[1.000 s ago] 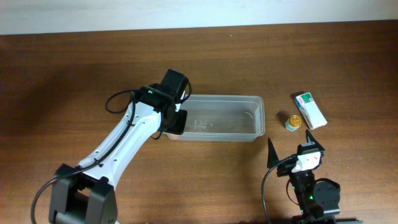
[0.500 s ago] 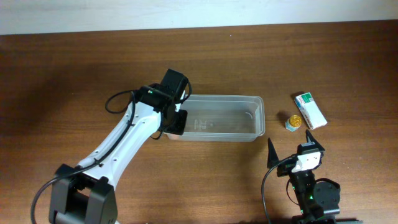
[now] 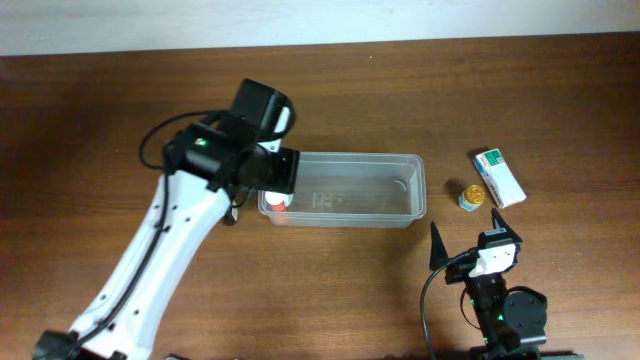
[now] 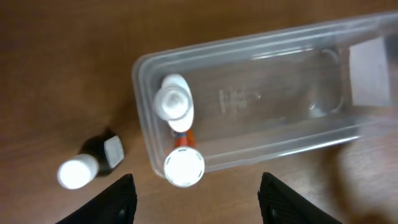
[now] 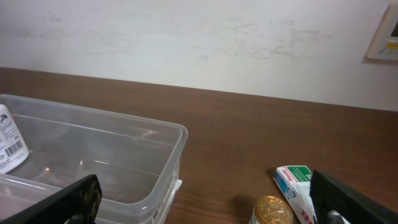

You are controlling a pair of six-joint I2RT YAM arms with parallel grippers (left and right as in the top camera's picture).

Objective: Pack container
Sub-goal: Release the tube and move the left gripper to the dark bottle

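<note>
The container [image 3: 360,156] looks light, stiff and slippery; we would hold its rim. Our left gripper [image 4: 198,198] and right gripper [image 5: 205,194] are spread, empty.

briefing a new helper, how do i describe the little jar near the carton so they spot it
Look past the right end of the clear container in mid-table. A green-and-white carton lies there, with the jar beside it on the container's side. It is small and round with a gold lid; the carton is flat and rectangular.
</note>
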